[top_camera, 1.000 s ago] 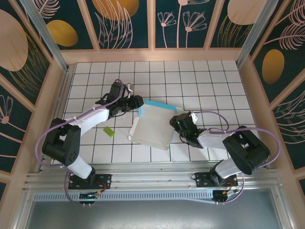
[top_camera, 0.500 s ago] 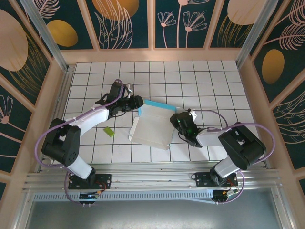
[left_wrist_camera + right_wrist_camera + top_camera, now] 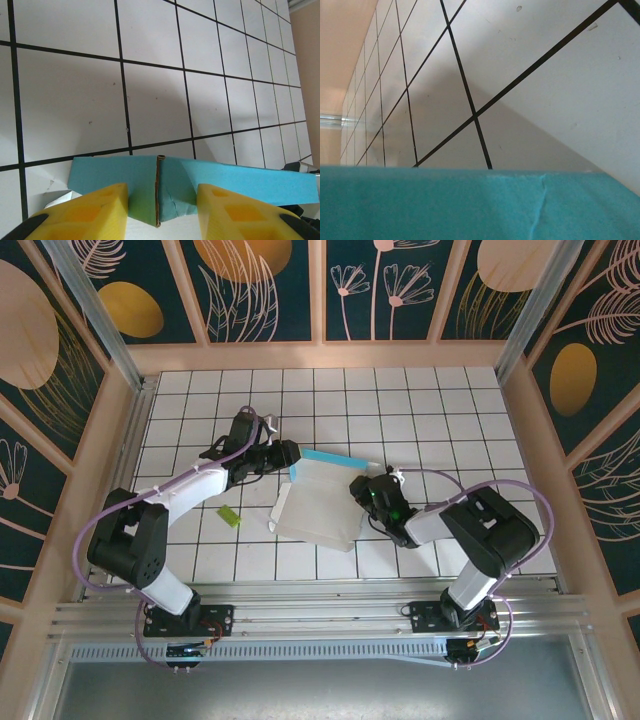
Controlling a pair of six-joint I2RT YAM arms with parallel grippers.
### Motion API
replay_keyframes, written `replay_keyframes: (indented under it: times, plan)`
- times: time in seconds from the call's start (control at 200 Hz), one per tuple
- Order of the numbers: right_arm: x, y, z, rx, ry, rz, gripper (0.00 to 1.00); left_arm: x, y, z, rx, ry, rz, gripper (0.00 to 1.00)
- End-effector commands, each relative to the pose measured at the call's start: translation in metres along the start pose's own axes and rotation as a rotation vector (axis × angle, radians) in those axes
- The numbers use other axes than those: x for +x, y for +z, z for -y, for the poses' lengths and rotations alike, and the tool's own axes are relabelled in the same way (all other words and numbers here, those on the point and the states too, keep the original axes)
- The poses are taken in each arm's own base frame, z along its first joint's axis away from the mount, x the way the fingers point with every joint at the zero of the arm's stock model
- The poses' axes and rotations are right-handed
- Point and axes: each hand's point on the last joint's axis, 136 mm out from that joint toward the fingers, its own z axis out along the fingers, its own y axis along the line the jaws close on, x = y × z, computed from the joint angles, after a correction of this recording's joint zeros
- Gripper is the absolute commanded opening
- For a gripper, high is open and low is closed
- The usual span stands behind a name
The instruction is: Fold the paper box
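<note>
The paper box (image 3: pixel 315 505) lies white side up in the middle of the tiled table, with its turquoise far flap (image 3: pixel 335 457) raised. My left gripper (image 3: pixel 290 462) is at the box's far left corner. In the left wrist view its yellow fingers (image 3: pixel 95 207) flank the folded turquoise corner (image 3: pixel 170 185), and the left gripper (image 3: pixel 161 189) is part open around it. My right gripper (image 3: pixel 358 492) presses against the box's right edge. A turquoise wall (image 3: pixel 445 205) hides its fingers in the right wrist view, so I cannot tell its opening.
A small yellow-green piece (image 3: pixel 230 516) lies on the tiles left of the box. Wooden walls (image 3: pixel 520 420) ring the table, and a metal rail (image 3: pixel 320 615) runs along the near edge by the arm bases.
The right gripper has moved left, up against the box's right edge. The left arm and the corner between its fingers have stayed still.
</note>
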Motion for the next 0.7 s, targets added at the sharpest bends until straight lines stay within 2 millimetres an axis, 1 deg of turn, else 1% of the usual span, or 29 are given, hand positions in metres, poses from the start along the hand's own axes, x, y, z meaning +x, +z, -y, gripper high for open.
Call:
replay_keyframes:
  times: [0.0,0.055,0.12,0.175,0.26,0.29,0.33,0.39,0.41,0.435,0.456,0.491,0.516,0.616,0.691]
  plan:
    - [0.000,-0.018,-0.016,-0.045,-0.021,-0.017,0.40,0.024,-0.002,-0.009,-0.029,-0.005,-0.079,0.40]
    - [-0.002,-0.031,-0.017,-0.039,-0.052,-0.010,0.42,0.024,-0.003,-0.010,-0.034,-0.002,-0.075,0.40]
    - [-0.004,-0.048,-0.011,-0.010,-0.081,-0.001,0.44,0.024,-0.002,-0.012,-0.044,0.002,-0.076,0.40]
    - [-0.006,-0.064,-0.010,-0.018,-0.106,0.003,0.46,0.025,-0.001,-0.013,-0.045,0.000,-0.077,0.40]
    - [-0.014,-0.087,-0.011,-0.028,-0.203,0.024,0.50,0.025,-0.001,-0.013,-0.046,-0.001,-0.079,0.39]
    - [-0.020,-0.095,-0.010,-0.021,-0.256,0.044,0.54,0.024,-0.001,-0.013,-0.047,-0.001,-0.076,0.39]
    - [-0.028,-0.105,-0.013,-0.032,-0.350,0.073,0.62,0.024,-0.001,-0.014,-0.049,-0.002,-0.075,0.39]
    - [-0.041,-0.117,-0.018,-0.057,-0.470,0.110,0.79,0.024,-0.001,-0.013,-0.048,-0.003,-0.072,0.39]
    - [-0.047,-0.120,-0.019,-0.064,-0.502,0.123,0.82,0.024,-0.001,-0.013,-0.050,-0.003,-0.072,0.39]
    - [-0.051,-0.122,-0.021,-0.083,-0.540,0.127,0.83,0.024,-0.001,-0.013,-0.050,-0.003,-0.074,0.39]
    - [-0.052,-0.124,-0.023,-0.106,-0.566,0.117,0.83,0.025,-0.001,-0.014,-0.051,-0.005,-0.076,0.39]
    - [-0.063,-0.125,-0.022,-0.114,-0.587,0.126,0.84,0.025,-0.001,-0.014,-0.051,-0.004,-0.077,0.39]
    - [-0.065,-0.125,-0.023,-0.134,-0.600,0.111,0.83,0.025,-0.001,-0.014,-0.051,-0.003,-0.077,0.39]
    - [-0.068,-0.116,-0.022,-0.161,-0.649,0.071,0.74,0.024,-0.003,-0.014,-0.053,-0.002,-0.073,0.39]
    - [-0.062,-0.103,-0.023,-0.175,-0.691,0.023,0.65,0.025,-0.002,-0.014,-0.053,-0.002,-0.075,0.39]
